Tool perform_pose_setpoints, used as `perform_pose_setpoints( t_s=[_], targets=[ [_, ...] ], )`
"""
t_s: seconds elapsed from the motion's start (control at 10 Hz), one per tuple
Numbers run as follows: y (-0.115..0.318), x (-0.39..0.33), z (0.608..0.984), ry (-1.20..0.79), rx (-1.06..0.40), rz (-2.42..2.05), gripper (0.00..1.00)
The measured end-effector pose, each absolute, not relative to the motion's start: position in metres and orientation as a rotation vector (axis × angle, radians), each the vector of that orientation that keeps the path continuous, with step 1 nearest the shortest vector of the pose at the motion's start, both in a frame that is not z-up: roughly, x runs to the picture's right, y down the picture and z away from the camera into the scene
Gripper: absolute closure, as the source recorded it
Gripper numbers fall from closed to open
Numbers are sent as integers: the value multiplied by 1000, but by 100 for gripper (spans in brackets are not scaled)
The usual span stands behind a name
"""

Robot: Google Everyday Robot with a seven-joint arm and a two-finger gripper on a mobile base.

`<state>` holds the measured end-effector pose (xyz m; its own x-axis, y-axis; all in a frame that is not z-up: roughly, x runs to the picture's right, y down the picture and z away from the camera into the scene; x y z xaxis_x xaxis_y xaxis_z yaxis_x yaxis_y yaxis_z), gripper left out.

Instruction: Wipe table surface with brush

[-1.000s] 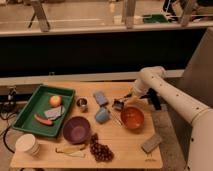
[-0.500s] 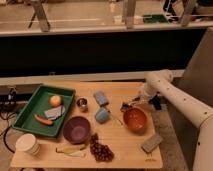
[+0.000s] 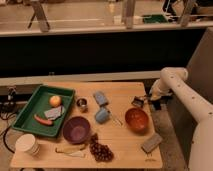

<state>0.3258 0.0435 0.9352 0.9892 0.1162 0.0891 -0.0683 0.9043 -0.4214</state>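
Note:
The table surface (image 3: 125, 155) is light tan wood with plank grain. The brush (image 3: 137, 103), small and dark with a pale edge, rests on the wood near the table's right edge, just behind the orange bowl (image 3: 136, 120). My gripper (image 3: 144, 100) is at the end of the white arm (image 3: 172, 82), which reaches in from the right. It is low over the table and shut on the brush's right side.
A green tray (image 3: 30, 111) at the left holds an orange fruit (image 3: 55, 100) and a grey pad. Also on the table: metal cup (image 3: 81, 104), blue-grey pad (image 3: 101, 98), blue cup (image 3: 102, 115), purple bowl (image 3: 76, 129), grapes (image 3: 100, 149), white cup (image 3: 27, 145), grey block (image 3: 151, 142).
The gripper and the brush have slid together to the right along the table, from beside the bowl's left rim to near the table's right edge.

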Motion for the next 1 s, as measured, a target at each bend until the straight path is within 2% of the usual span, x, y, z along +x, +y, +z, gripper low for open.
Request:
perform_pose_setpoints(
  t_s=[0.3,0.6,1.0],
  targets=[
    [19,300,953,-93,-417,114,100],
    [7,239,964,-106,-417,99,100],
    [16,184,950,-207,-424,-14,100]
  ],
)
